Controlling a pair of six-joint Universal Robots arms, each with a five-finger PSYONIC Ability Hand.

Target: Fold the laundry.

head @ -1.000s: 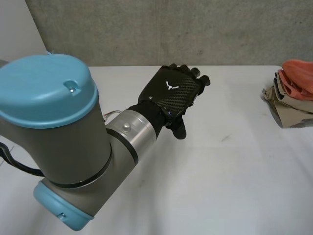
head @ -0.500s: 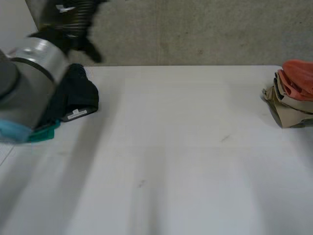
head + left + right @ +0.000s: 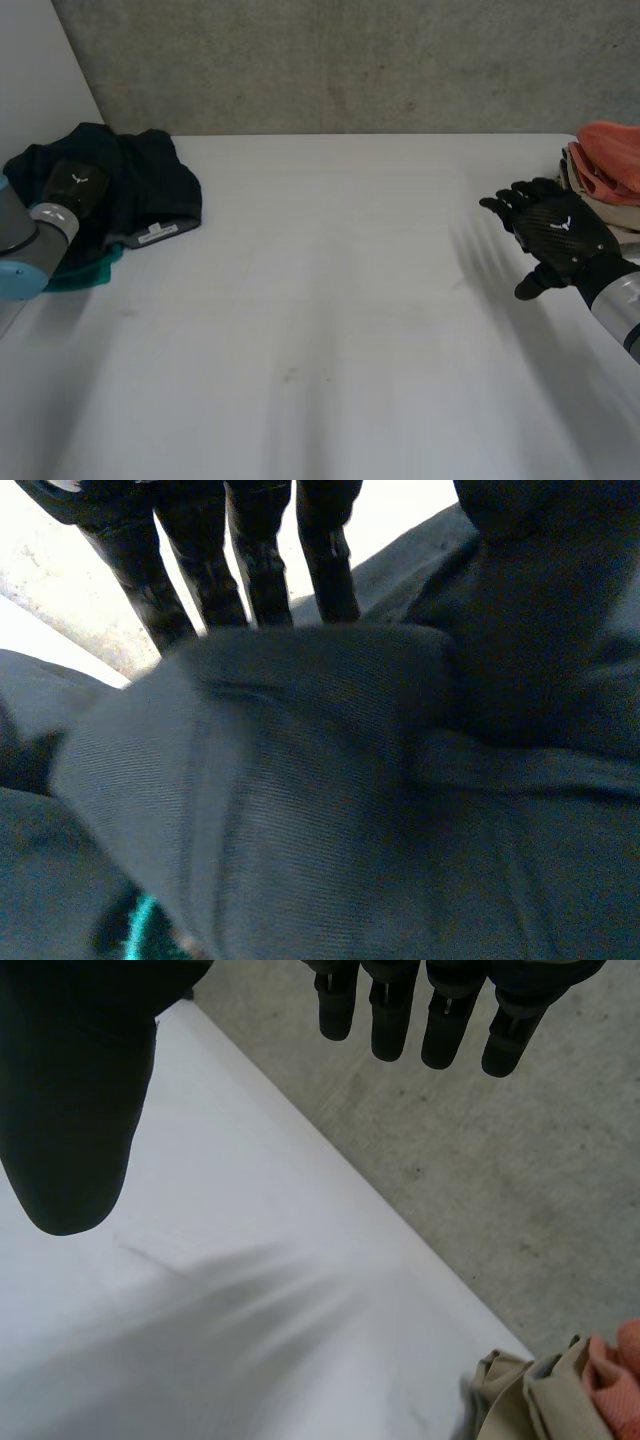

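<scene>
**Grasp setup: left robot hand (image 3: 75,185) on dark garment (image 3: 140,185), right one far off**

Dark garment bunched in a heap at one far corner of the surface (image 3: 330,300). No clear long axis. White label (image 3: 155,232) at its near edge, teal cloth (image 3: 85,270) poking out from under it.

Left robot hand right on top of the dark garment. In the left wrist view, fingers (image 3: 250,570) straight and slightly spread, reaching down onto the cloth. Tips hidden behind a raised fold (image 3: 300,760), so no pinch visible.

Right robot hand (image 3: 555,235) well apart from the dark garment, across the bare stretch of surface. Hovering with fingers (image 3: 390,1010) straight and apart, thumb (image 3: 70,1090) out to the side, holding nothing. Farther still from the dark garment, just beyond that hand, a folded pile (image 3: 605,190) of beige and orange-red pieces.

Judgement: folding of this piece not yet begun. Probably the step of getting the dark garment off the heap and out toward the middle.

Key relation: dark garment directly under the left robot hand, so likely a left-hand grasp. Right robot hand a full crossing away, useful only after a pull toward the middle.

Risk: teal cloth dragged along with it.
</scene>
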